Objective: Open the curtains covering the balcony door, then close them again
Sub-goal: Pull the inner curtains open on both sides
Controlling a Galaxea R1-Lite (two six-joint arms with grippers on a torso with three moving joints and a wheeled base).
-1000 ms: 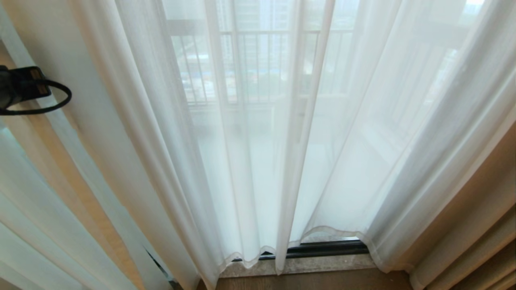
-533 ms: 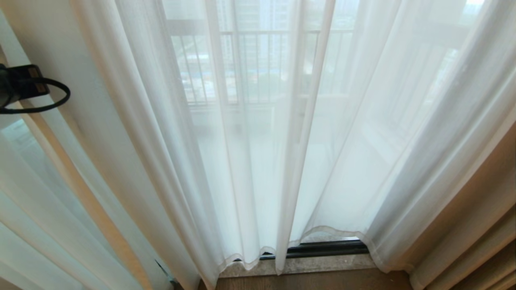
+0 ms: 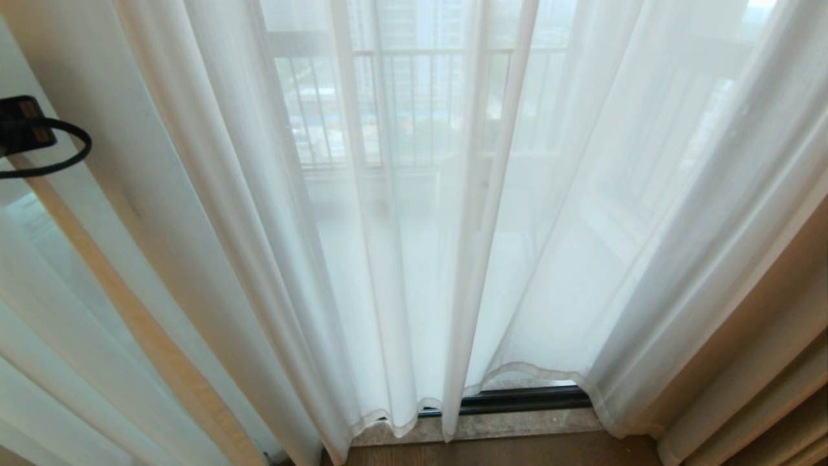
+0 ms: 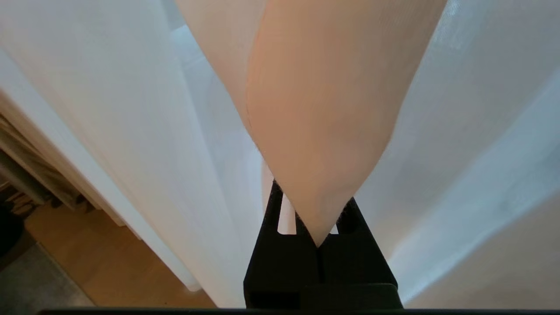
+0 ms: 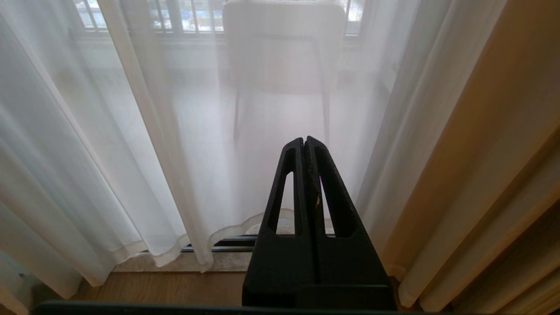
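Matte black wedge-shaped right gripper (image 5: 305, 141) is showing long slotted cut-outs in each finger, while the left arm's black block (image 3: 19, 126) is trailing a looped black cable (image 3: 61, 152)

Passage to the balcony door (image 3: 517, 400) — screened along its whole width by the hanging curtains (image 3: 401, 259), a narrow slit between two hems near the middle, beige drapes (image 3: 763, 362) crowding the right edge — free room only over the wooden floor (image 3: 504, 453) before the sill
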